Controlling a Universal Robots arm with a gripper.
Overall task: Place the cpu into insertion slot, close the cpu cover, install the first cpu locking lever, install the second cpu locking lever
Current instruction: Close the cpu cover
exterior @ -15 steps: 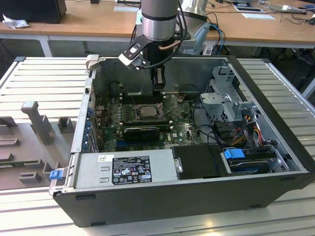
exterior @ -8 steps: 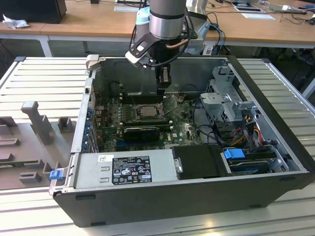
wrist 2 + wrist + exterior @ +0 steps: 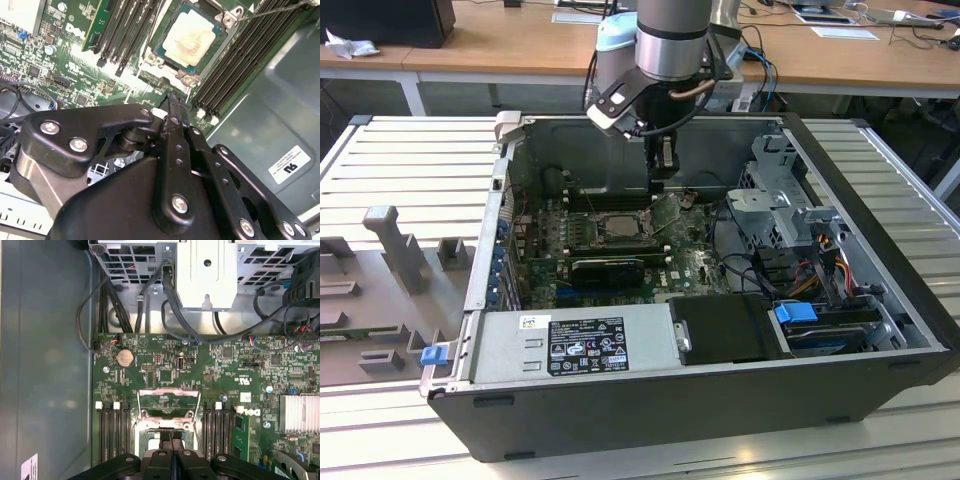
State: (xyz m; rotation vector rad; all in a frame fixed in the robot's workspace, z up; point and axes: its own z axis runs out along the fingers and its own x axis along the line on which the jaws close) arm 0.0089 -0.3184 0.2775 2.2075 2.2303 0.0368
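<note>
Your gripper [image 3: 170, 436] has its fingers pressed together, empty, likely because the cpu [image 3: 191, 39] already sits in the insertion slot [image 3: 157, 49], cpu cover [image 3: 168, 392] raised.

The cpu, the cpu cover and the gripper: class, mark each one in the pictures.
cpu [image 3: 192, 40]: second wrist view, middle of its metal top.
cpu cover [image 3: 168, 392]: first wrist view, a silvery bar of its frame.
gripper [image 3: 662, 175]: exterior view, at its fingertips.
</note>
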